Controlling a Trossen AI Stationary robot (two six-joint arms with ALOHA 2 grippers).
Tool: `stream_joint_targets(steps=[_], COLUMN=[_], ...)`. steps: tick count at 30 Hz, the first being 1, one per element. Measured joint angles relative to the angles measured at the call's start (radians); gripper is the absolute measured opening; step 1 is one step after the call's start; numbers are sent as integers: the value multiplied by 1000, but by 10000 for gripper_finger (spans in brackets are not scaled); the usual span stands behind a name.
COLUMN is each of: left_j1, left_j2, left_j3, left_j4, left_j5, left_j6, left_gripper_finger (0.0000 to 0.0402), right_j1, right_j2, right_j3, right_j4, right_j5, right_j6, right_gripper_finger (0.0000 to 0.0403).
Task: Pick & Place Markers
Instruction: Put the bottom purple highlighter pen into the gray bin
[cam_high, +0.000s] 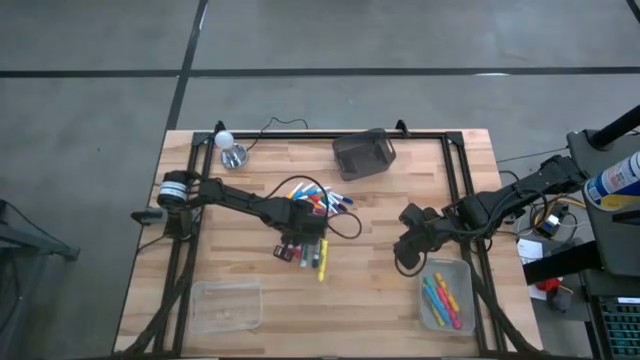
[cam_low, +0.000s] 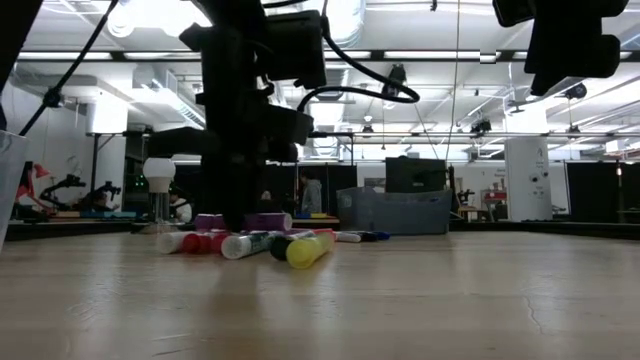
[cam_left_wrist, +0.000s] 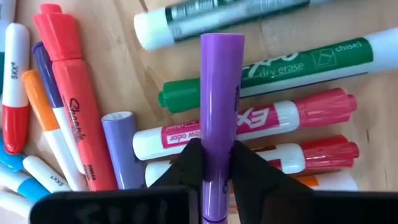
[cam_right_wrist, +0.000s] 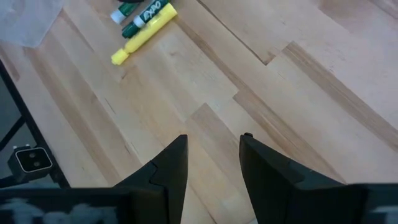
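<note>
A heap of markers (cam_high: 322, 200) lies at the table's middle, white, pink, red, green, orange and blue ones side by side (cam_left_wrist: 249, 121). A yellow marker (cam_high: 323, 262) lies at its near edge. My left gripper (cam_high: 303, 225) stands over the heap, shut on a purple marker (cam_left_wrist: 221, 81). My right gripper (cam_high: 405, 255) hangs open over bare wood to the right of the heap, its fingers (cam_right_wrist: 213, 155) touching nothing. More markers lie in the grey tray (cam_high: 462, 275) near the right gripper. My left gripper pinches the purple marker between its two fingers (cam_left_wrist: 189, 163), on the barrel near one end (cam_left_wrist: 217, 134). The fingers come from above, pointing down, and lie across the marker. It sits level in the hold, just above the other markers (cam_low: 268, 220).
A dark mesh bin (cam_high: 363, 153) stands at the far edge, with a small lamp with a white bulb (cam_high: 230, 148) to its left. An empty clear tray (cam_high: 228, 305) sits at the near left. A black cable (cam_high: 345, 225) loops beside the heap. Bare wood lies between heap and right tray.
</note>
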Motion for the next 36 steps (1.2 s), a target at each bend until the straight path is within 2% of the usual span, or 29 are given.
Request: stream_joint_targets(steps=[7,13,18,23,29,36], left_j1=[36,75,77,75,66,53], left_j2=[-39,-56,-56,-57,-58,-58], left_j3=[65,256,420,540,630,638], left_j4=[-90,-170,-162,-156,-125,-115], left_j5=[22,27,108,147,161,166], left_j6=[-15,-28,-69,-109,-124,-131], left_gripper_finger=[45,45,45,45,45,45], right_j1=[0,0,0,-4,-38,-106], right_j2=[0,0,0,0,1,1], right_j3=[0,0,0,0,-2,-2], right_j4=[24,169,284,378,449,562], right_j5=[33,83,150,216,235,232], right_j6=[-19,-171,-300,-406,-421,-486], right_gripper_finger=[137,137,137,139,181,243])
